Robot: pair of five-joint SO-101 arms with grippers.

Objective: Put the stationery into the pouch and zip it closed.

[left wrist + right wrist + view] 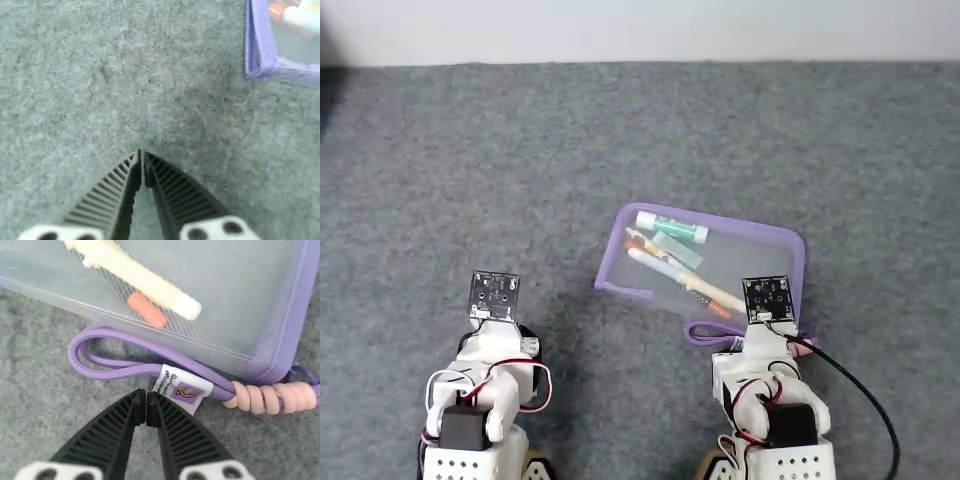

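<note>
pouch [760, 260]: thin, floppy, light, prob slick | best grab = strap loop [120, 371] by the corner imo | left gripper [141, 167] & right gripper [146, 407] both pinched together, holding nothing

There is one pouch [775, 255], about four stationery pieces [672, 228] inside, one purple strap [125, 371], and two arms [490, 375].

small white tag [182, 390] on the purple strap [125, 371] of the pouch [225, 300], purple emblem, tiny script too small to read
</note>
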